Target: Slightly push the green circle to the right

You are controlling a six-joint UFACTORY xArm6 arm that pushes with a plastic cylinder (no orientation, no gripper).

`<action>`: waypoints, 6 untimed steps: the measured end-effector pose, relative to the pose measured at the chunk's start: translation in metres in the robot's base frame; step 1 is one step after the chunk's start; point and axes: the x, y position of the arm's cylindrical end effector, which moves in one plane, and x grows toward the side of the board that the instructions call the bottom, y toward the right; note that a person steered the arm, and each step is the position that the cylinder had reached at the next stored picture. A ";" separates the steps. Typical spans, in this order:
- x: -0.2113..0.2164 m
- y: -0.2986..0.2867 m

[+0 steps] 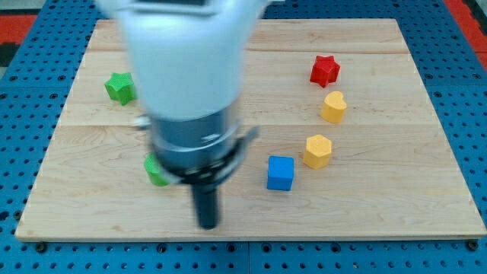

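The green circle (155,170) lies at the board's lower left, partly hidden behind the arm; its left and lower part shows. My tip (207,225) is at the lower end of the dark rod, below and to the right of the green circle, near the board's bottom edge. A green star (119,87) lies at the upper left. The white arm body (186,68) covers the board's upper middle.
A red star (325,70) lies at the upper right, a yellow heart (333,106) below it, a yellow hexagon (317,151) lower, and a blue cube (280,173) to its left. The wooden board (426,198) rests on a blue pegboard.
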 end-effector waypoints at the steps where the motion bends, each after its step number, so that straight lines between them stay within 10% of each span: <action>1: 0.000 -0.120; 6: -0.066 -0.042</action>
